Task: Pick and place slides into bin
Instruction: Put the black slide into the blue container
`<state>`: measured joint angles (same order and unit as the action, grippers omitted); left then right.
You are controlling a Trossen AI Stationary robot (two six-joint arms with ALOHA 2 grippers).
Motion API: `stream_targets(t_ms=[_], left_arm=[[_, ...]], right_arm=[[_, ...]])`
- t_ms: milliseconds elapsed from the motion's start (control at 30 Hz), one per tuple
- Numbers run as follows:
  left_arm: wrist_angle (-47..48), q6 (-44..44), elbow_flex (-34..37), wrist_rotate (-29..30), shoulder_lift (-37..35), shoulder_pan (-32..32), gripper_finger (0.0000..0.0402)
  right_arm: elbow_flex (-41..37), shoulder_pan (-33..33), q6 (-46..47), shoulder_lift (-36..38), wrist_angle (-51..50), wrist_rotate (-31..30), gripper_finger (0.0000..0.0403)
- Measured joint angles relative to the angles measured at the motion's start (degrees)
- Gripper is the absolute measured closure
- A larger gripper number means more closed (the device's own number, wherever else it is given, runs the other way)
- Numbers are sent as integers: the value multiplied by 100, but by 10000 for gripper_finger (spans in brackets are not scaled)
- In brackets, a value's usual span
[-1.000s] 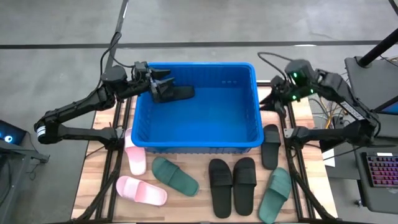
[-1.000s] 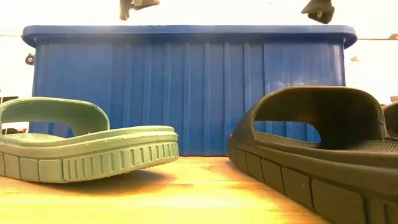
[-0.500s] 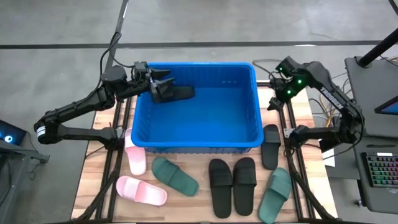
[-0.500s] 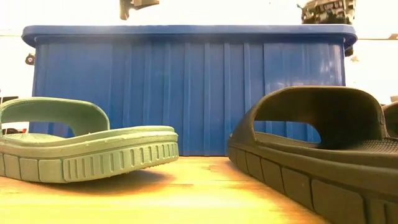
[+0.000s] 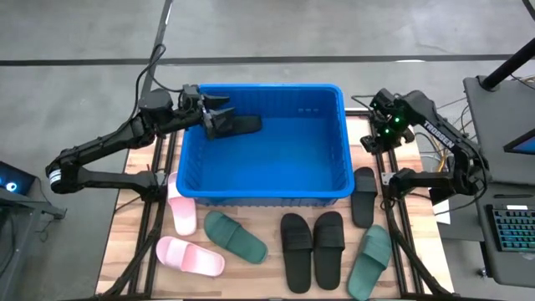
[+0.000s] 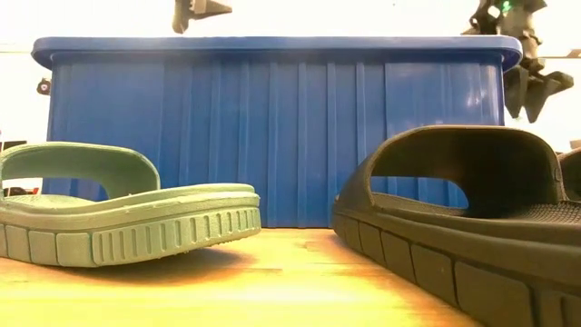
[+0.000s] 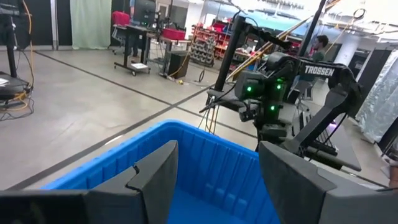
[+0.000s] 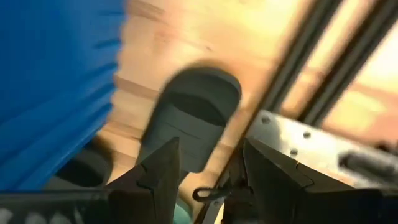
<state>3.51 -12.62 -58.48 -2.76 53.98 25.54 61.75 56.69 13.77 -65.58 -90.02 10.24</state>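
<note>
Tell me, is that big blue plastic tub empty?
No. One black rubber slide already lies inside the big blue plastic tub, at its far left corner, beside the left gripper.

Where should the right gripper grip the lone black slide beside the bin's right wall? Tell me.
Grip the black slide across its wide strap, from straight above. It lies flat, sole down, beside the bin, strap arching up; the right gripper hangs open nearby.

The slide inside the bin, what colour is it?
Black slide, clearest in the high view.
</note>
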Motion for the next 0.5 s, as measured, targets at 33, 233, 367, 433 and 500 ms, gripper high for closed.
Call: stream_targets(t_ms=[33,233,367,433,500], left_arm=[[18,0,0,0,0,0,193],[16,0,0,0,-3,0,193],[13,0,0,0,-15,0,193],[15,0,0,0,-15,0,193],[14,0,2,0,-13,0,193]], right_arm=[[-119,-2,136,0,31,0,236],[-800,-2,679,4,326,-100,236],[-1108,-2,905,15,832,-514,236],[-1207,-2,1013,16,1097,-601,237],[-1292,-2,1075,17,1322,-601,239]])
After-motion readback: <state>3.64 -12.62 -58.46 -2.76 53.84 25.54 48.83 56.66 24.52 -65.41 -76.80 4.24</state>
